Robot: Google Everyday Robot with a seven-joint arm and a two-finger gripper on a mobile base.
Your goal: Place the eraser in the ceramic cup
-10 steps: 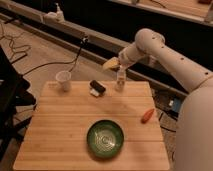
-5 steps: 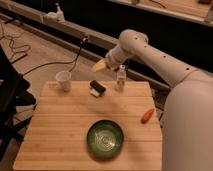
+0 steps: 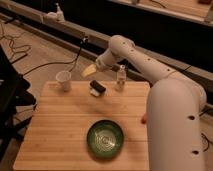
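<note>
End effector (image 3: 90,70) hovers near eraser (image 3: 97,88) on wooden table (image 3: 55,130).

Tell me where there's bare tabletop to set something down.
Bare wood runs from the ceramic cup down the left side of the table in view to the green bowl. The back edge is crowded: cup, eraser, clear bottle, with the end effector hovering near the eraser.

Inspection noted a wooden table (image 3: 55,131) standing on a light tan floor (image 3: 42,52). Behind the table ran a long rail (image 3: 67,27), with dark panelling (image 3: 150,27) beyond it. A black cable (image 3: 76,54) dropped from the rail to the floor. Lighting was dim.
</note>
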